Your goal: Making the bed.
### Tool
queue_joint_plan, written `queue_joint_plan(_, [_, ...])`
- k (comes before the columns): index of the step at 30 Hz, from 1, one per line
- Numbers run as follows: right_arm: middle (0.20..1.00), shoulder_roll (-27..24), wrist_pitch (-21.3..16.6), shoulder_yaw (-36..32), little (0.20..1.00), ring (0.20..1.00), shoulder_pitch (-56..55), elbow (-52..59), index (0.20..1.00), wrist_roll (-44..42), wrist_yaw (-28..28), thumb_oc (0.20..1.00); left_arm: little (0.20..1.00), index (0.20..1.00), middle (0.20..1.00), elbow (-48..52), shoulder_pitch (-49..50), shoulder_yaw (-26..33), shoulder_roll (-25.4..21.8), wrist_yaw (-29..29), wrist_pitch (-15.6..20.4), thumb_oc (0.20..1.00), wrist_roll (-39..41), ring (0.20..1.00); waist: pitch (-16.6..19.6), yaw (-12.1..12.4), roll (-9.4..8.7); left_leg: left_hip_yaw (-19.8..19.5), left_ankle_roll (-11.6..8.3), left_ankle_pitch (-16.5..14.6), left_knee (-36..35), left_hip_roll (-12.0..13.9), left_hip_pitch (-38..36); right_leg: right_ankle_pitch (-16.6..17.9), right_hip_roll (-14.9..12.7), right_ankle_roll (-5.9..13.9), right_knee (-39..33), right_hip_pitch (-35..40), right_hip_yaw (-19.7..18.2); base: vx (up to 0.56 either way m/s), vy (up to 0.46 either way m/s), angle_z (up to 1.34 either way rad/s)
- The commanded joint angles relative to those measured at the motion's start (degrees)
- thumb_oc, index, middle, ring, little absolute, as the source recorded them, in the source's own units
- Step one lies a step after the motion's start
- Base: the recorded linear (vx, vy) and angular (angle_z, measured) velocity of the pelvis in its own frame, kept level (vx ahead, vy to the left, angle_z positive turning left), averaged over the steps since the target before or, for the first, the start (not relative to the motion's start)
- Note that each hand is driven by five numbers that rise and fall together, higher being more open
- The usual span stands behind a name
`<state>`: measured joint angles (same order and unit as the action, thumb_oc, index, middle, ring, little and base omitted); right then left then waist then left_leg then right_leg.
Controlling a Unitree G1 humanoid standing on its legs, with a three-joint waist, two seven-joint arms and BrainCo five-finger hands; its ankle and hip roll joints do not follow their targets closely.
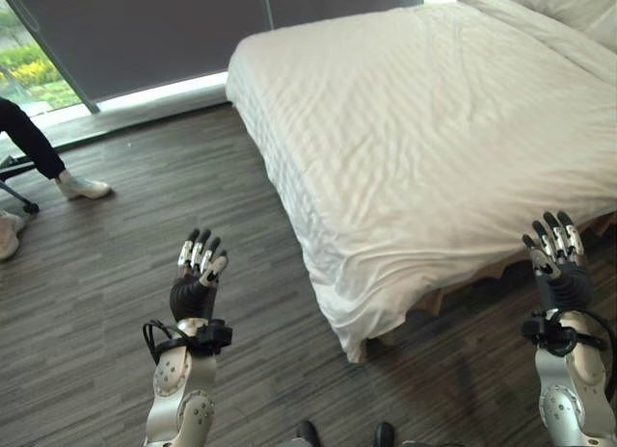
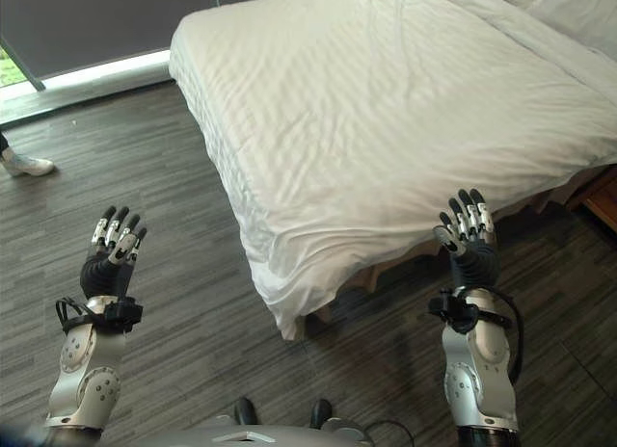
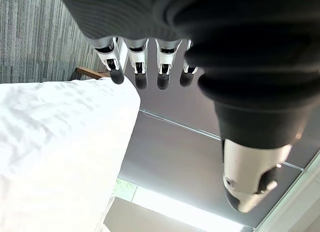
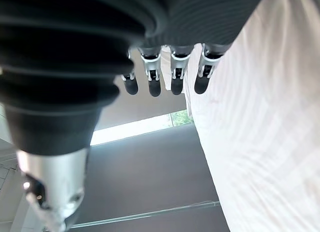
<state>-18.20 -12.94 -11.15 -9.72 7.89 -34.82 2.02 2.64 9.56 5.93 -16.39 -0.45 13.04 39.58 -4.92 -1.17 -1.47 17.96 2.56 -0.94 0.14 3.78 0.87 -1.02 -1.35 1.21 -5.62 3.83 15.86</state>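
Grey plank floor (image 1: 116,274), white-sheeted bed (image 1: 415,129); left hand (image 1: 198,269), right hand (image 1: 556,254) spread, empty.

Both arms were raised, forearms level. The left hand (image 1: 199,264) was held at about 7 o'clock, fingers straight and pointed forward, nothing grasped. The right hand (image 2: 467,237) was held at about 4 o'clock, fingers likewise straight, nothing grasped.
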Motion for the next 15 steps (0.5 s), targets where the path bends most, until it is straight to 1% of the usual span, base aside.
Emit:
queue_joint_plan(1, [1.0,-0.05,-1.97,-0.99,1.0,1.0,1.83,0.23,1.0,0.42,-1.15,1.0,1.0,1.0,1.0,1.32,-2.55,0.86,-2.69,-1.26,1.3,1.0,-0.66,1.0,2.24,0.23,-0.24,-4.77,0.97,-5.46,1.81,-5.89,0.08,-4.64,-0.88,1.1,4.9,-1.02,-1.42,0.05,-0.045,0.14])
queue_joint_plan(2, [1.0,-0.22,-1.57,-0.55,1.0,1.0,1.82,-0.61,1.0,1.38,-1.09,1.0,1.0,1.0,1.0,1.03,-2.15,0.65,-2.68,-1.47,1.04,1.0,-1.29,1.0,2.72,0.43,-0.03,-5.16,0.91,-5.56,1.68,-5.92,-0.21,-4.88,-0.85,0.9,4.66,-0.56,-1.32,0.05,-0.035,0.18])
queue_joint_plan(10, [1.0,1.78,-2.12,0.74,1.0,1.0,1.97,-1.32,1.0,1.88,-0.65,1.0,1.0,1.0,1.0,0.25,-1.72,-0.06,-2.09,-0.91,1.04,1.0,-1.64,1.0,3.18,0.84,0.32,-6.01,0.79,-5.64,1.55,-6.08,-0.86,-5.18,-0.64,0.73,4.18,0.39,-0.98,0.02,-0.009,0.13])
queue_joint_plan(15, [1.0,1.56,-2.45,-0.9,1.0,1.0,1.65,-0.33,1.0,4.0,0.7,1.0,1.0,1.0,1.0,0.6,-1.05,-0.15,-1.97,-0.72,1.05,1.0,-2.44,1.0,3.41,0.95,0.5,-6.37,0.8,-5.82,1.06,-6.09,-1.02,-5.1,-0.53,0.94,3.9,0.36,-1.06,0.02,0.007,0.03])
